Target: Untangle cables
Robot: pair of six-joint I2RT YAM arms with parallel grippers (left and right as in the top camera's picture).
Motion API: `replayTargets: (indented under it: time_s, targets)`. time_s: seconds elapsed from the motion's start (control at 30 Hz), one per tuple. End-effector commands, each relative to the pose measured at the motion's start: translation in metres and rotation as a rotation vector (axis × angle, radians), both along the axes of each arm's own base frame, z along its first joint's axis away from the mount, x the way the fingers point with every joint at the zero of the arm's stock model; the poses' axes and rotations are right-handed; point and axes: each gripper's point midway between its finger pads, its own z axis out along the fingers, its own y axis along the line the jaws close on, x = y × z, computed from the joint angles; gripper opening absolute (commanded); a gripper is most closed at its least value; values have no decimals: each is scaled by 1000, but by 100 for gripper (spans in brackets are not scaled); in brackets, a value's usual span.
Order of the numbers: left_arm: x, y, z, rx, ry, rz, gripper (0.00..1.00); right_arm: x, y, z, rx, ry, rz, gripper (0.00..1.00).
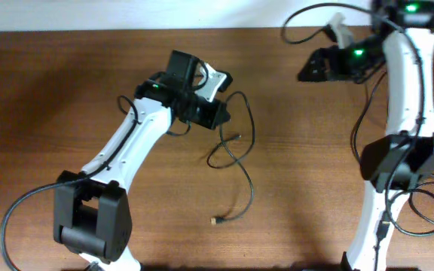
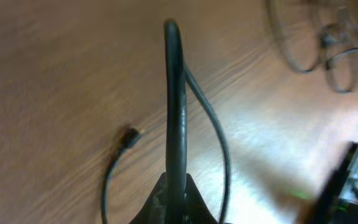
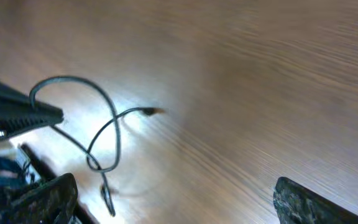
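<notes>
- Cable (image 1: 249,188): one thin black cord at table centre, curling in a loose loop, its lower run ending at a gold-tipped plug (image 1: 218,220); a second plug end (image 1: 236,137) lies inside the loop.
- Left gripper (image 2: 175,198): clenched on a bend of the cable, lifting it, probably so that the loop can fall open.
- Right gripper (image 1: 307,71): fingers spread wide, holding nothing, well apart at the upper right, on the move.
- Table (image 1: 66,90): brown wood.
</notes>
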Motion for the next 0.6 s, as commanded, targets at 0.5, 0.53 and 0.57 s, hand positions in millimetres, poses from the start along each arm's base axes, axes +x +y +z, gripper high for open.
replayTargets:
  time_s: [0.5, 0.53, 0.57]
  targets:
    - [14, -10, 117, -526, -212, -255, 0, -56, 142, 56, 235, -109, 362, 44]
    - [14, -10, 116, -526, -212, -255, 0, -56, 142, 56, 234, -109, 362, 24]
    - [14, -10, 116, -524, -209, -251, 0, -56, 141, 55, 226, -109, 361, 6]
